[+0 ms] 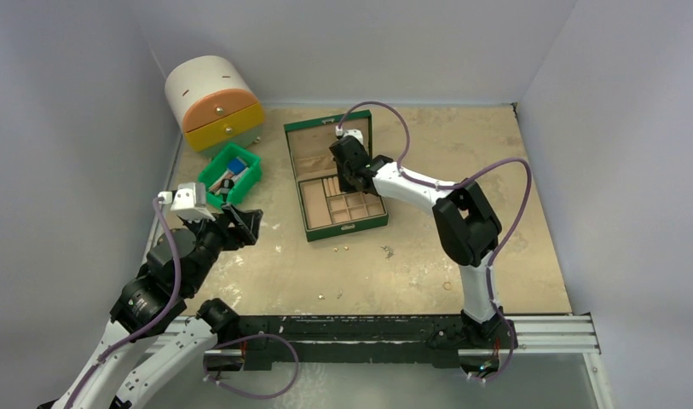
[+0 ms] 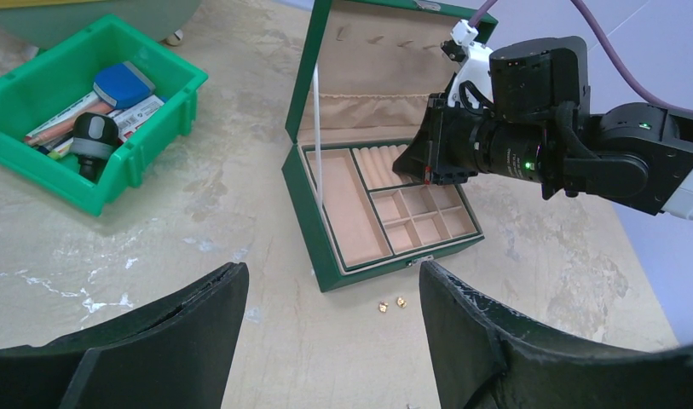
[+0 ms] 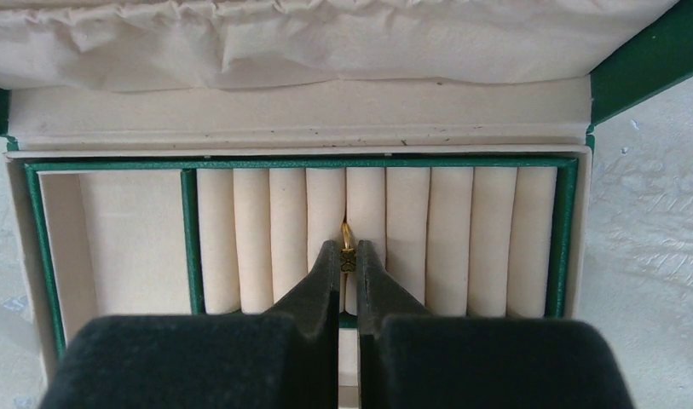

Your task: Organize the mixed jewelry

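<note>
A: Pinched shut on a small gold ring [image 3: 347,243], right gripper [image 3: 348,266], poised right at the seam between two middle ring rolls [image 3: 283,230] of the green jewelry box [image 3: 291,162]. Likely trouble?

B: Letting go too soon. Ring edge-on above the seam, seemingly not yet wedged deep. Could tip over and lie loose on the rolls, or spring off on release.

A: And pushing harder?

B: Risk of skidding into a neighbouring groove, or of shoving the light box across the table [image 1: 496,213]. Also of plucking the ring back out on withdrawal, if clinging to the grip.

A: Left gripper [image 2: 332,268]?

B: Spread wide, holding nothing, hovering over the table well apart from the box. No bracing of the box from there.

A: Rest of the jewelry?

B: Loose on the table: two gold studs [image 2: 401,302] just in front of the box, more tiny pieces [image 1: 339,294] toward the near edge. Easy to flick away with a careless sweep.
</note>
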Motion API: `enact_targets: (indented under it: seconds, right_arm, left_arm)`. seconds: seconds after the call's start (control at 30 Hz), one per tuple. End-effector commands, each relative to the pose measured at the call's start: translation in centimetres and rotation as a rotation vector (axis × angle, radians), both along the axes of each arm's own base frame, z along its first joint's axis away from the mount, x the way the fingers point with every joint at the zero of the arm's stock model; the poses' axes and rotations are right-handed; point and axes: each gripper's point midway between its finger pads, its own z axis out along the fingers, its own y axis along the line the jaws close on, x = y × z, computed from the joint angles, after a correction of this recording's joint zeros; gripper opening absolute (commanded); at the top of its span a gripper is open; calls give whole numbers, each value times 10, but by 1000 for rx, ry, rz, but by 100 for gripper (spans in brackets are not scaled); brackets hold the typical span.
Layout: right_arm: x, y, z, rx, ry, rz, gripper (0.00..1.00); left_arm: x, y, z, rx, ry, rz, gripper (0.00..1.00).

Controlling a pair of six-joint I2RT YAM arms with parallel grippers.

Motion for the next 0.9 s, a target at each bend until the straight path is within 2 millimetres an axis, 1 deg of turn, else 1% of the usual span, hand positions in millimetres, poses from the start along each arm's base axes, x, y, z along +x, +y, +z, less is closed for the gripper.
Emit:
enact_targets:
  seconds: [0.0, 0.2, 0.27, 0.37, 0.53, 0.67, 0.77, 0.87]
  right_arm:
    - [1, -1, -17, 16, 34, -33, 6]
    - [-3, -3, -16, 23, 43, -33, 15]
    - [-4, -3, -12, 32, 40, -34, 19]
    - [-4, -2, -2, 46, 31, -33, 21]
    - [-3, 0, 25, 84, 0, -34, 27]
    - [-4, -2, 49, 107, -33, -37, 31]
    - [-7, -7, 66, 118, -55, -44, 33]
    - [-15, -15, 81, 133, -72, -53, 34]
  left_arm:
    - [6, 1, 7, -18, -30, 23, 73]
    - [7, -1, 6, -15, -26, 16, 73]
    - [7, -1, 6, -14, -25, 16, 73]
    - [7, -1, 6, -15, -25, 16, 73]
    - [7, -1, 6, -13, -23, 16, 73]
    - [7, -2, 5, -12, -23, 14, 74]
    - [7, -2, 6, -15, -24, 13, 74]
    - [6, -1, 6, -15, -26, 17, 74]
